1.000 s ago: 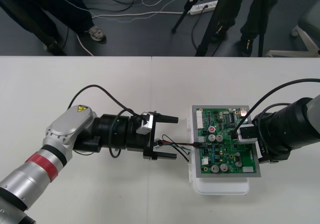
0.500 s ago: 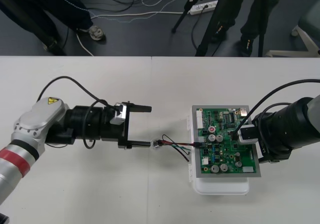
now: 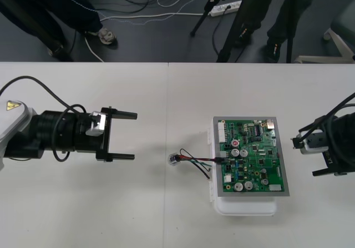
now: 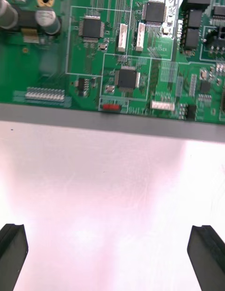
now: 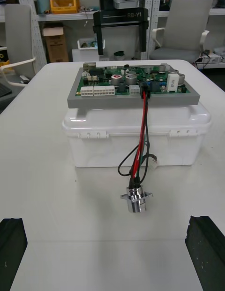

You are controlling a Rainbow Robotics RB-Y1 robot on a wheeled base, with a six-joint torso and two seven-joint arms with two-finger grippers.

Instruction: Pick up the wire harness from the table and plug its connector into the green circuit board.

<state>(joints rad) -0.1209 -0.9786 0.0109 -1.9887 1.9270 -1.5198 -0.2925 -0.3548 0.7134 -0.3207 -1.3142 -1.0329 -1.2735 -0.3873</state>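
Harness (image 3: 191,160) plugged into board (image 3: 250,156); left pincer (image 3: 132,136), right pincer (image 5: 121,51) marked RB-Y1, both apart

The left gripper (image 3: 135,136) is held at the left, fingers spread wide; the right gripper (image 3: 306,158) is likewise spread at the right.

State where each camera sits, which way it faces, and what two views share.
Front view: overhead, facing steeply down at the table; left gripper and right gripper open at either side.
Right wrist view: on the right arm, facing the edge of the green circuit board; own fingers wide apart.
Left wrist view: on the left arm, facing level across the table at the wire harness and board; own fingers wide apart.
Shared: all three show the board; front and left wrist show the harness.
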